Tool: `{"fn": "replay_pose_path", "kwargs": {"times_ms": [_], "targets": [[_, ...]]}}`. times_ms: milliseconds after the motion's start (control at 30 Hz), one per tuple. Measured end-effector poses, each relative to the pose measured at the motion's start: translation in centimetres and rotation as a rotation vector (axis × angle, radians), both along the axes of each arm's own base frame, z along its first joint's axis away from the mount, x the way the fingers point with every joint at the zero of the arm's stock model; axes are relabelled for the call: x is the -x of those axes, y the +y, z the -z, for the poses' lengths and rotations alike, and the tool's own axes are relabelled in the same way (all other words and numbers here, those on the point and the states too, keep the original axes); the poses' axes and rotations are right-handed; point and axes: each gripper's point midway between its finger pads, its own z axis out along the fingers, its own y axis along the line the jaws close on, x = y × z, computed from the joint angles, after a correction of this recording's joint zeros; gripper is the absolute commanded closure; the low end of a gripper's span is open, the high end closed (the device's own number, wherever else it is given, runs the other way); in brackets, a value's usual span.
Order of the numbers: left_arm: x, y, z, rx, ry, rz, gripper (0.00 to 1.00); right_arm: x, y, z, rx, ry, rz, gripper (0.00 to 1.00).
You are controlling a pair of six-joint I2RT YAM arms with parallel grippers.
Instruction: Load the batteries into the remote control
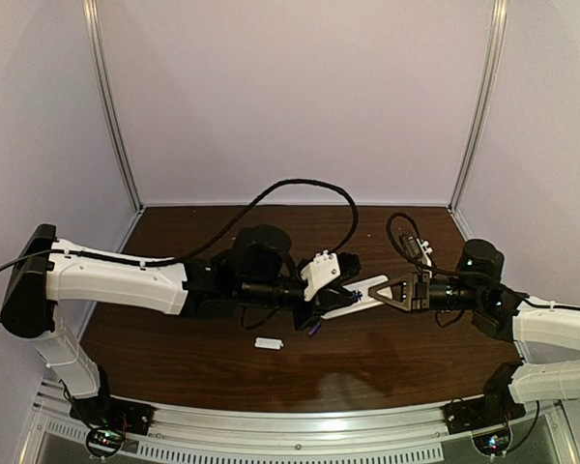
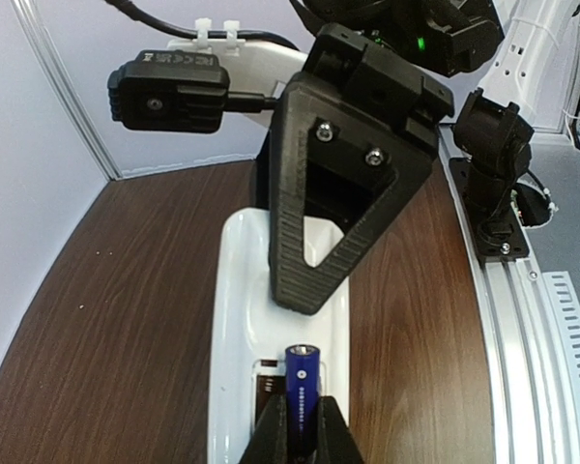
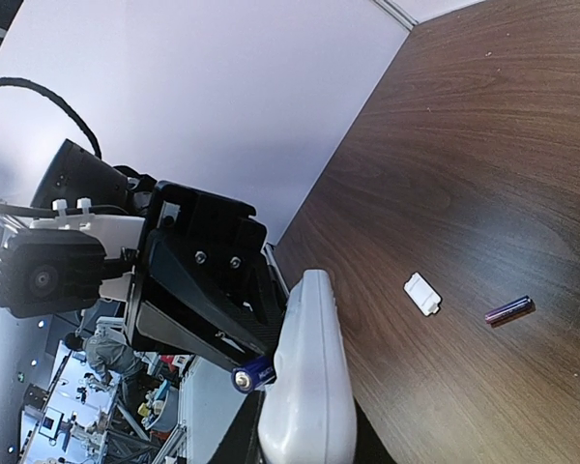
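Note:
My right gripper (image 1: 372,293) is shut on the white remote control (image 1: 353,305) and holds it above the table, back side up with its battery bay open (image 2: 261,387). Its black finger (image 2: 333,193) lies across the remote's back (image 2: 234,309). My left gripper (image 2: 302,414) is shut on a purple-blue battery (image 2: 303,377), which lies lengthwise over the right side of the bay. In the right wrist view this battery (image 3: 254,374) pokes out beside the remote (image 3: 309,387). The second battery (image 3: 508,309) lies on the table, also visible from the top (image 1: 314,329).
A small white cover piece (image 1: 269,342) lies on the dark wood table near the front, left of the loose battery; it also shows in the right wrist view (image 3: 422,294). White walls enclose the back and sides. An aluminium rail (image 2: 507,329) runs along the near edge.

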Motion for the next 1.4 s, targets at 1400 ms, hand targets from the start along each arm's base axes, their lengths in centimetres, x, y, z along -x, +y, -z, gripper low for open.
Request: {"fn": "replay_pose_path", "kwargs": {"times_ms": [1400], "targets": [[0.3, 1.1, 2.2, -0.13, 0.048, -0.011, 0.65, -0.3, 0.0, 1.4, 0.045, 0.005, 0.007, 1.0]]}}
